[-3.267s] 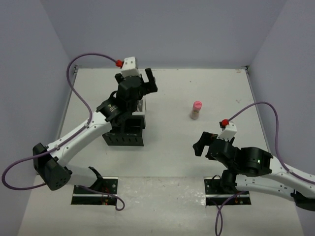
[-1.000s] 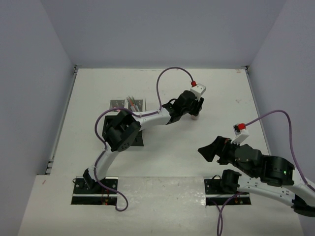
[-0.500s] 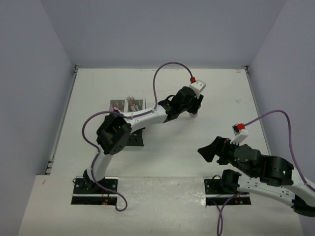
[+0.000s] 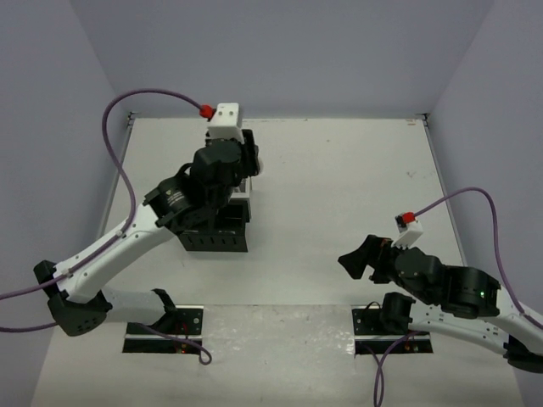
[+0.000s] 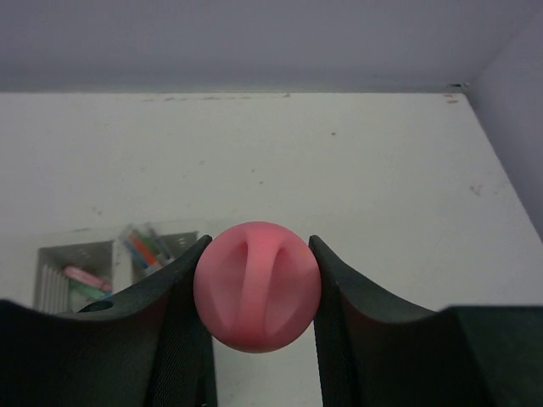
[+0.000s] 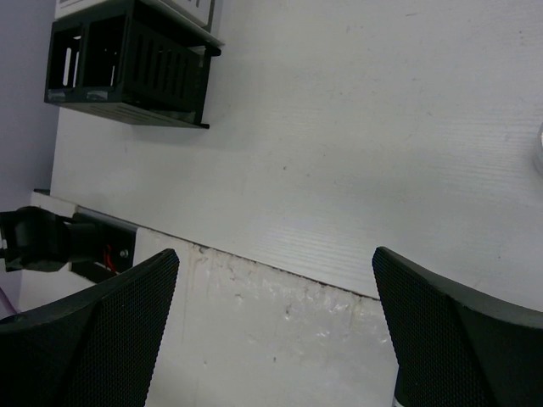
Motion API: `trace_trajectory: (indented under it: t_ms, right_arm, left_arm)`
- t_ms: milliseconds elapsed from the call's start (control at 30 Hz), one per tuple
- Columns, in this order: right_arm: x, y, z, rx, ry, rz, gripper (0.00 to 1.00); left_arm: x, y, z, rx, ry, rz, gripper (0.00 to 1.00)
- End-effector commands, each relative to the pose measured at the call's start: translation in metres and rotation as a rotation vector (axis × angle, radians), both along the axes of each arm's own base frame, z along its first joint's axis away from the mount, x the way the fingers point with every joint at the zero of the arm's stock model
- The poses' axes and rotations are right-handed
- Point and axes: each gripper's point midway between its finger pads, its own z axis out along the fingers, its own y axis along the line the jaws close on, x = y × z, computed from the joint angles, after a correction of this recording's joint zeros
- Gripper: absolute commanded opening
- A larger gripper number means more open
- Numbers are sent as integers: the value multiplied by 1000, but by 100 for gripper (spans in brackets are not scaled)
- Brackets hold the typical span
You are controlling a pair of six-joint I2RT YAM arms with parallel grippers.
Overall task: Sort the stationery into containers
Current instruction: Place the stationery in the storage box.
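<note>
My left gripper (image 5: 258, 248) is shut on the pink-capped small bottle (image 5: 257, 287); its round pink cap fills the gap between the black fingers (image 5: 174, 326). In the top view that gripper (image 4: 247, 164) hangs over the back of the containers (image 4: 213, 234), and the wrist hides the bottle. Below the held bottle, at left, the white mesh compartments (image 5: 78, 264) hold coloured pens (image 5: 144, 249) and a pink item (image 5: 85, 276). My right gripper (image 6: 276, 331) is open with nothing in it, well above the table near its front edge, also seen as the right gripper (image 4: 357, 259) from above.
The black compartments (image 6: 127, 61) show at the upper left of the right wrist view. Purple cables (image 4: 119, 161) loop from both wrists. Arm base plates (image 4: 161, 326) sit at the near edge. Grey walls enclose the table on three sides.
The left arm has swung back from the middle right of the table to above the containers. The pink-capped bottle no longer stands on the table. The right arm has barely moved.
</note>
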Motion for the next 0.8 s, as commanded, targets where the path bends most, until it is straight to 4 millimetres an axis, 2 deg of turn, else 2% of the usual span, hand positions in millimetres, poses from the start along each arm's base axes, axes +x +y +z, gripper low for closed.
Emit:
trace_trajectory:
  t_ms: [0,33,133,200,267,300,500,767]
  right_arm:
    - [7,7,5,-13,-14,-16,99]
    - [7,9,5,-11,-11,-11,99]
    - [6,16,2,-7,-3,6,99]
    - [6,17,1,-5,0,7,99]
    - [5,18,1,-3,-1,14,99]
    - [5,19,2,3,-3,16,99]
    - [4,23,4,8,2,34,99]
    - [1,17,3,21,4,28,99]
  left_arm:
    - [-11,86,-68,176,169,277,0]
    - [-13,103,-67,150,173,322,0]
    - [-29,141,-79,152,188,418,0]
    - [-35,155,-86,141,183,472,0]
    - [-40,181,-98,147,182,564,0]
    - [-41,186,-103,133,187,585,0]
    - [-35,184,-124,109,198,577,0]
    - [-30,181,-151,109,235,590,0]
